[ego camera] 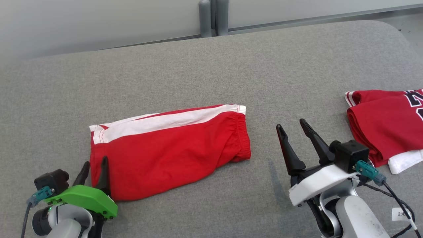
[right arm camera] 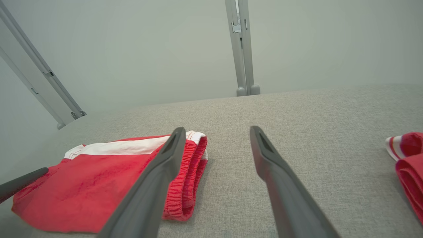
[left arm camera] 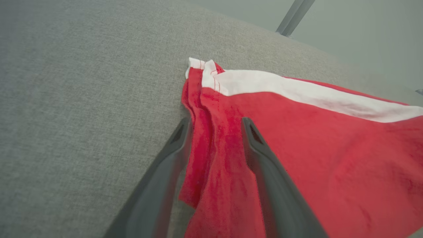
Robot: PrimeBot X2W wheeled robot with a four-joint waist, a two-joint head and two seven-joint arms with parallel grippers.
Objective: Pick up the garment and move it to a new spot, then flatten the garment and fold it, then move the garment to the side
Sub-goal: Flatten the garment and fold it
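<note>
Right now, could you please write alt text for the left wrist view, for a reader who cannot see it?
The left gripper has its two dark fingers apart, astride the bunched hem of red shorts with a white side stripe. The shorts lie on a grey fabric surface.

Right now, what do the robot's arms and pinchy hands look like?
Each gripper has two long, dark, pointed fingers. The left gripper wears a bright green cover; the right gripper wears a white cover on a pale grey forearm. Each carries a black camera box with a teal plug and cable.
</note>
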